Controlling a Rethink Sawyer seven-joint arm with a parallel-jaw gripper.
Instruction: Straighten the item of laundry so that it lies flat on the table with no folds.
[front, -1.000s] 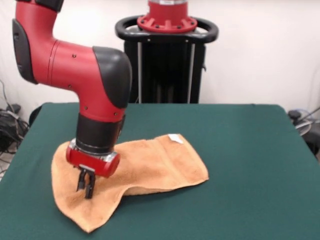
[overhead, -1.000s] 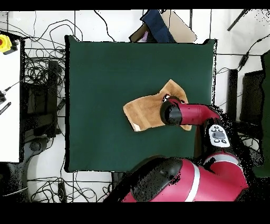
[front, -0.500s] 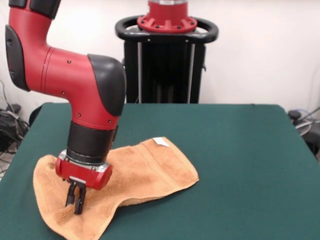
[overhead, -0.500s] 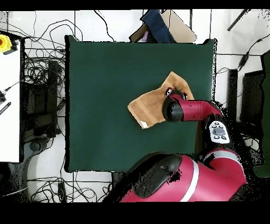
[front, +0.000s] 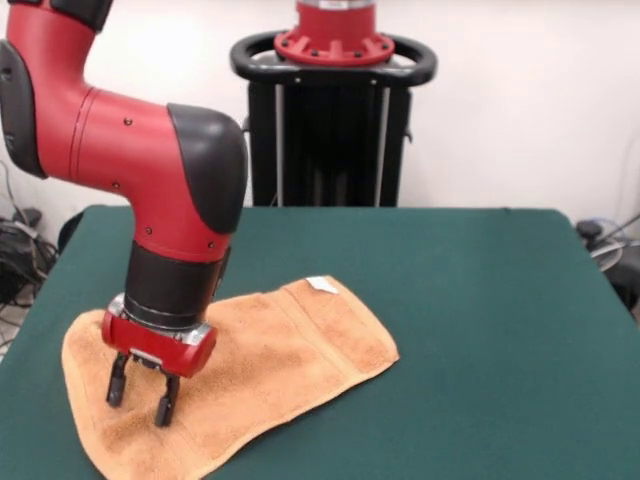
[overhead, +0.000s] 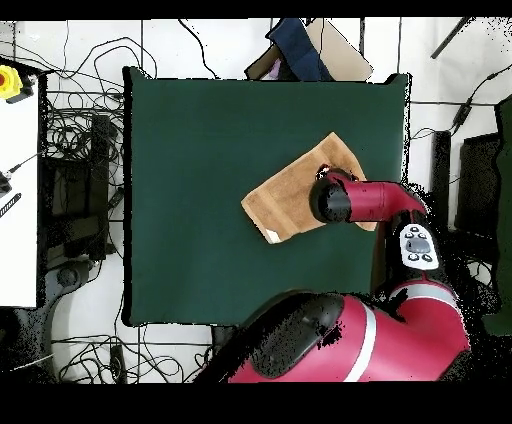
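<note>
The orange-tan towel (front: 280, 355) lies on the green table (front: 480, 330) at the front left, spread out with a woven band and a small white tag (front: 322, 285) at its far corner. In the overhead view the towel (overhead: 280, 195) lies right of the table's (overhead: 200, 180) centre, with the arm covering part of it. My gripper (front: 137, 394) hangs just above the towel's left part, open, with nothing between its fingers. In the overhead view the arm's wrist (overhead: 330, 200) hides the gripper.
The robot's black pedestal (front: 333, 120) stands behind the table's far edge. Cables and gear (overhead: 70, 150) lie on the floor left of the table in the overhead view. A white bench (overhead: 18, 190) stands at the far left.
The gripper, shut on the towel before, has dragged the towel's left part further left and opened. The towel now lies flatter and wider.
</note>
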